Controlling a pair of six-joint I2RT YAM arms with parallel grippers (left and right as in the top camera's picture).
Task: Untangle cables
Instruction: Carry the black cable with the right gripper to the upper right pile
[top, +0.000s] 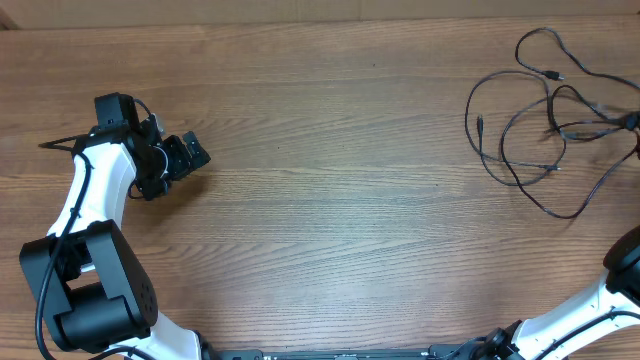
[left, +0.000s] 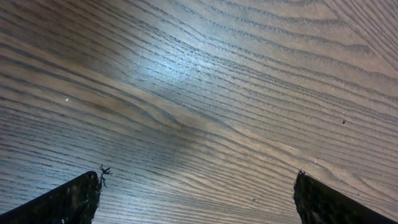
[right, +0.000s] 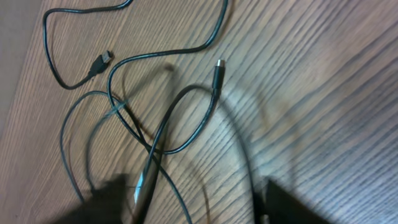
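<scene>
Black cables (top: 556, 128) looped in a loose tangle at the table's (top: 330, 200) far right, directly below and ahead of the right gripper (right: 193, 202), its fingers spread open with one blurred strand slanting between them, left gripper (top: 185, 155) likewise open, well apart over bare wood.

Wood-grain table (top: 330, 200) — tangled black cables (top: 556, 130) lie at its far-right corner.

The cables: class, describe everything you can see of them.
The cables are several thin black flexible cords. They lie in a loose tangle of overlapping loops on the wooden table, at its right end. The strands cross each other repeatedly. Small plug ends stick out, one of them a silver-tipped plug.
</scene>
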